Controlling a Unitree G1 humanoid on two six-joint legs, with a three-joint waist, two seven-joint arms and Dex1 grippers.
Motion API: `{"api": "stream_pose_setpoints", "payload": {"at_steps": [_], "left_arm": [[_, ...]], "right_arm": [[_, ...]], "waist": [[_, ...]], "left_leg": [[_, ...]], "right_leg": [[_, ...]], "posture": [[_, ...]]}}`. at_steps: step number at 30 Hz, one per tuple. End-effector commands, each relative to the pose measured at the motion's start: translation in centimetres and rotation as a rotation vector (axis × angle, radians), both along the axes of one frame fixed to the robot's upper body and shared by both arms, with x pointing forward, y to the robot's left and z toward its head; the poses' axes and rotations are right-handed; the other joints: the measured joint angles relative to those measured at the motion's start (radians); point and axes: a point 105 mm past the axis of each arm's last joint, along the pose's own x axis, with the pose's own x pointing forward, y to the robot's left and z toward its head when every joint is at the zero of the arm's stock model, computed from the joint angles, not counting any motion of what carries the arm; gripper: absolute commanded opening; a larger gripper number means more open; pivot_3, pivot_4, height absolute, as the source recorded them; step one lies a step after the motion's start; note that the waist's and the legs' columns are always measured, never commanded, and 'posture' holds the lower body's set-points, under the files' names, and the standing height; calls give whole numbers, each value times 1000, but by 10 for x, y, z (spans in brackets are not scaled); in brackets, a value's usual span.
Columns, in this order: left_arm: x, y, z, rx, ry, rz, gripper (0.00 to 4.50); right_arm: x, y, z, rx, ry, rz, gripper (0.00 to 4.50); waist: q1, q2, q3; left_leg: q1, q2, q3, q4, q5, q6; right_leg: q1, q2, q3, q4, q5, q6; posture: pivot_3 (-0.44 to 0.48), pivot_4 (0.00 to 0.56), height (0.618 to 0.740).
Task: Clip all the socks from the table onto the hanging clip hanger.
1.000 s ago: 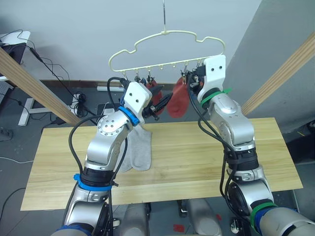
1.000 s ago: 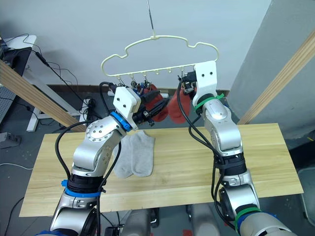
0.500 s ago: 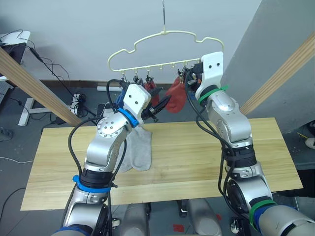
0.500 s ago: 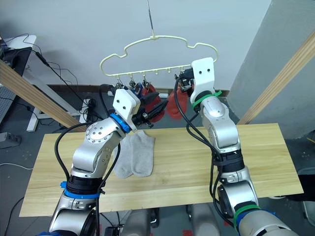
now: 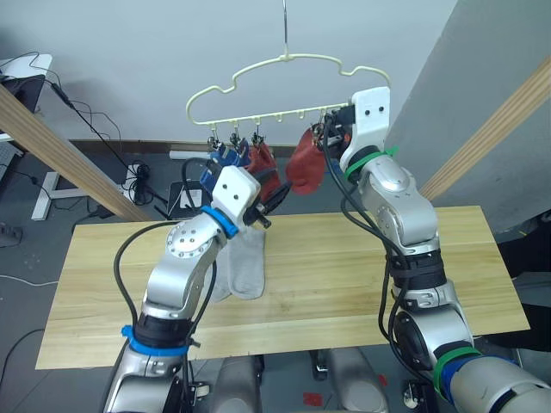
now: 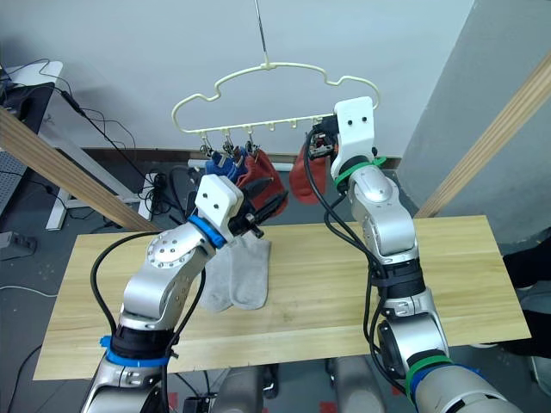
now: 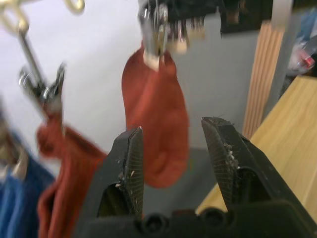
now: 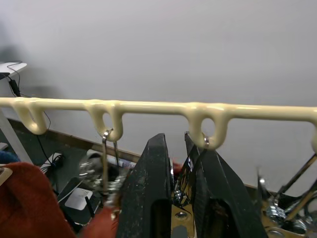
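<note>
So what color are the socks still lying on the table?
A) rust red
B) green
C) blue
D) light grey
D: the light grey socks lie flat on the table, while the blue socks and rust red socks already hang from the clip hanger.
</note>
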Motion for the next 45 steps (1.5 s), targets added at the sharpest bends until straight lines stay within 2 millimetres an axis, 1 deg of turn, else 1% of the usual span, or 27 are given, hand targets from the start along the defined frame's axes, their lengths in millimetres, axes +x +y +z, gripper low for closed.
{"api": "stream_pose_setpoints", "payload": {"at_steps": [1,3,4,5,8,11,14,19,22,24,27,28,33,38,40,41,43,45], "left_arm": [[-8,0,6,25,-55,49,2111],[-7,10,-6,34,-16,120,2111],[-6,13,-10,33,5,141,2456],[-6,16,-20,46,37,166,2616],[1,29,-58,46,168,296,3553],[6,33,-81,27,251,357,4486],[16,37,-98,26,292,430,4500],[27,34,-121,89,348,452,4500],[28,29,-137,145,397,431,4500],[27,29,-144,175,409,427,4500],[25,33,-148,188,418,442,3886],[25,35,-149,192,422,445,3611],[23,40,-147,185,417,454,2003],[22,38,-139,159,382,436,562],[22,26,-124,97,328,383,7],[21,15,-113,64,286,329,0],[14,-18,-85,-19,195,173,0],[5,-43,-65,-62,138,46,0]], "right_arm": [[-5,0,17,33,-62,16,170],[-5,0,17,34,-61,20,170],[-5,0,17,34,-61,21,170],[-5,0,17,35,-61,23,170],[-5,0,18,34,-61,26,170],[-5,1,18,33,-59,32,170],[-6,0,17,29,-50,35,170],[-6,-1,14,35,-35,37,170],[-6,0,14,38,-30,41,170],[-6,1,14,40,-28,42,170],[-6,1,13,43,-24,42,170],[-6,1,13,44,-23,42,170],[-6,1,12,48,-19,41,170],[-6,1,12,50,-19,41,170],[-7,1,12,51,-20,42,170],[-7,1,13,51,-21,43,170],[-7,1,14,51,-23,43,170],[-7,0,15,52,-26,42,170]], "waist": [[0,0,0],[0,0,0],[0,0,0],[0,0,0],[0,0,0],[0,0,0],[0,0,0],[0,0,0],[0,0,0],[0,0,0],[-1,0,0],[-1,0,0],[-1,0,0],[-1,0,0],[-1,0,0],[-1,0,0],[0,0,0],[4,0,0]], "left_leg": [[0,0,0,0,0,0],[0,0,0,0,0,0],[0,0,0,0,0,0],[0,0,0,0,0,0],[1,0,0,0,0,0],[0,0,0,0,0,0],[0,0,0,0,0,1],[0,0,0,0,0,1],[0,0,0,0,0,1],[0,0,0,0,0,1],[0,0,0,0,0,1],[1,0,0,0,0,1],[2,0,0,0,0,0],[2,0,1,0,0,0],[1,0,0,0,0,0],[1,0,0,0,0,0],[1,0,1,0,0,0],[0,0,0,0,0,0]], "right_leg": [[0,0,0,0,0,0],[0,0,0,1,0,0],[0,0,0,1,0,0],[0,0,0,1,0,0],[0,0,0,1,0,0],[0,0,0,1,0,0],[0,0,0,1,0,0],[0,0,0,1,0,0],[0,0,0,0,0,0],[0,0,0,0,0,0],[0,0,0,1,0,0],[0,0,0,1,0,0],[0,0,0,2,0,0],[0,0,0,2,0,0],[0,0,0,1,0,0],[0,0,0,1,0,0],[0,0,0,1,0,0],[0,0,0,1,0,0]], "posture": [[-133,323,740],[-133,322,740],[-133,322,740],[-134,322,740],[-135,325,740],[-142,327,740],[-152,333,740],[-153,336,740],[-160,338,740],[-162,339,740],[-162,339,740],[-162,339,740],[-160,340,740],[-158,339,740],[-162,338,740],[-162,338,740],[-166,336,740],[-166,336,740]]}}
